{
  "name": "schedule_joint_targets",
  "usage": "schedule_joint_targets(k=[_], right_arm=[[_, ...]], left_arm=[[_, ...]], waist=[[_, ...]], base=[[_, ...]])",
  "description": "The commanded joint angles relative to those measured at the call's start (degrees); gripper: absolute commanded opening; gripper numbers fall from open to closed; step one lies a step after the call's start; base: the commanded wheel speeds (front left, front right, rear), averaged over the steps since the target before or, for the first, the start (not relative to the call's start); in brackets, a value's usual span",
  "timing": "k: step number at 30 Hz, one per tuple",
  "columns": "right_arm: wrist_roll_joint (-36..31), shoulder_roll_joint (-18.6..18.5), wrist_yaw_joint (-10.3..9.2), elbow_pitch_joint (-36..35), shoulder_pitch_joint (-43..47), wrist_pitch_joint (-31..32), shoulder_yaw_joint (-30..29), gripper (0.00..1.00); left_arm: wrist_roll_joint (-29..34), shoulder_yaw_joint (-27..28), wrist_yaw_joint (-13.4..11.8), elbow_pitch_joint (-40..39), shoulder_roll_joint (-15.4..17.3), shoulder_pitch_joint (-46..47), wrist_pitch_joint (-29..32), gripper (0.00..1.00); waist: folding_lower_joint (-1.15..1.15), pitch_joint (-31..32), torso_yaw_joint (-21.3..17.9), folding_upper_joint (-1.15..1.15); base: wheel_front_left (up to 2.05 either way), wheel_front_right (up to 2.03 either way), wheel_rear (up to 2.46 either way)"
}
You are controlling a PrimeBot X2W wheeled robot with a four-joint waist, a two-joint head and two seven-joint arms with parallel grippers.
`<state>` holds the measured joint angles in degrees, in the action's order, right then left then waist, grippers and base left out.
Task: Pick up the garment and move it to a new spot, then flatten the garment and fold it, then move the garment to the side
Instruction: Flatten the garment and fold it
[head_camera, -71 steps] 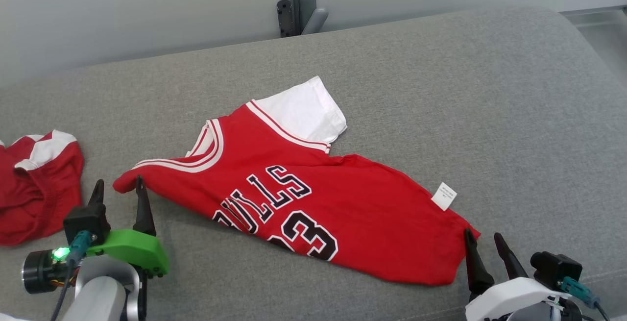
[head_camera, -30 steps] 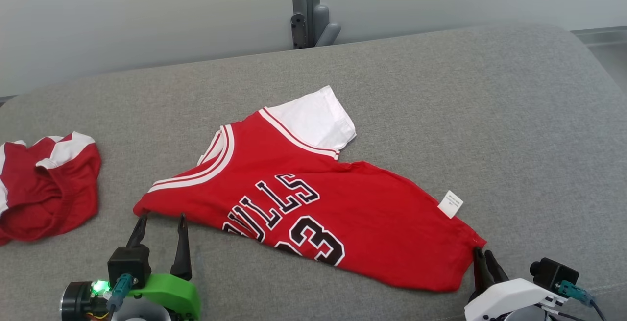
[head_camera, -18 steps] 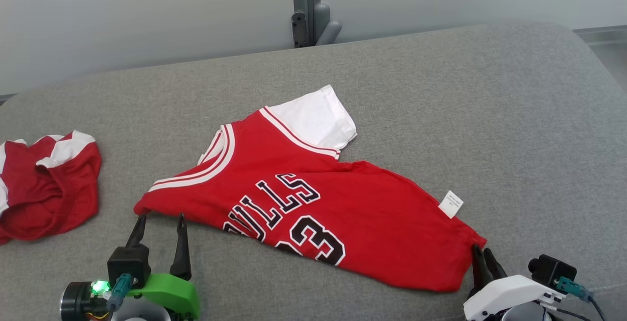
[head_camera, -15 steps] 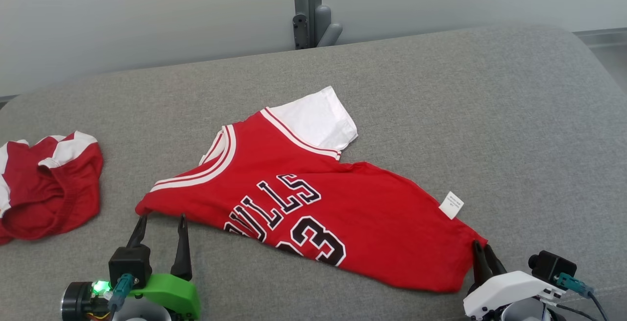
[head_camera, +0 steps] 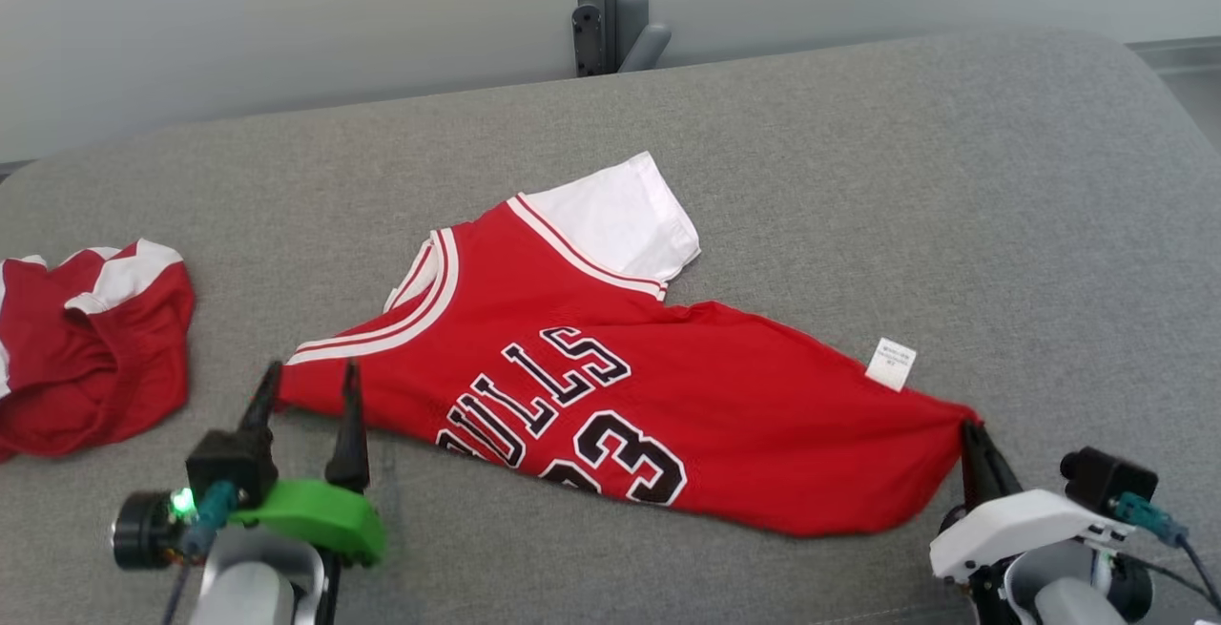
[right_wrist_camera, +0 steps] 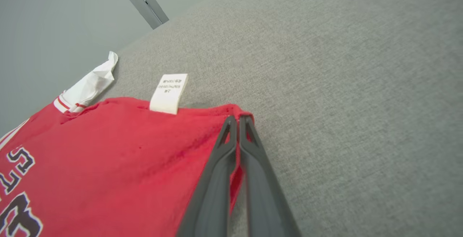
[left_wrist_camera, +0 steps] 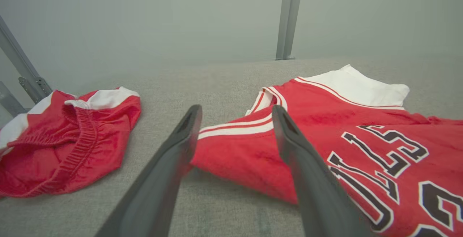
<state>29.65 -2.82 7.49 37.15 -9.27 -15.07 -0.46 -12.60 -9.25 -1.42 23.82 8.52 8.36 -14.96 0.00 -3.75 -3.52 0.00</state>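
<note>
You've got two red garments: one jersey (head_camera: pixel 763 434) mid-frame, one pair of shorts (head_camera: pixel 95 367) at far left. One white label (head_camera: pixel 892 364) too.

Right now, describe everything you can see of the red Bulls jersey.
The red Bulls jersey lies spread lettering-up on the grey cushion: knit-looking fabric, white-striped neckline, one white sleeve, black lettering and numerals, a white label at its far edge. The right gripper is shut on its hem corner; the open left gripper straddles its shoulder corner.

Bright, even, diffuse light; shadows faint. Wrist views: wide-angle warp at edges, near jaws slightly soft.
</note>
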Motion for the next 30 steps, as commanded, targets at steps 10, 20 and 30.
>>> schedule_joint_targets(k=[10,20,30], right_arm=[[-10.09,-2.67,0.0,-6.95,-7.25,-0.29,-1.93,0.0],[-9.94,-0.2,-0.01,-8.22,-14.58,-0.28,6.36,0.0],[-2.89,-0.05,-0.01,-10.04,-16.96,-0.28,14.11,0.0]], left_arm=[[-9.55,-13.85,8.93,-1.92,10.33,28.07,15.74,1.0],[-32.56,-52.14,8.86,-6.61,28.77,60.01,35.08,1.0],[-34.06,-64.13,8.85,0.32,29.18,70.65,33.53,1.0]], waist=[[0.0,-9.56,-3.53,0.0],[0.0,-20.31,-11.18,0.0],[0.0,-25.11,-19.33,0.0]], base=[[0.0,0.0,0.0],[0.0,0.0,0.0],[0.0,0.0,0.0]])
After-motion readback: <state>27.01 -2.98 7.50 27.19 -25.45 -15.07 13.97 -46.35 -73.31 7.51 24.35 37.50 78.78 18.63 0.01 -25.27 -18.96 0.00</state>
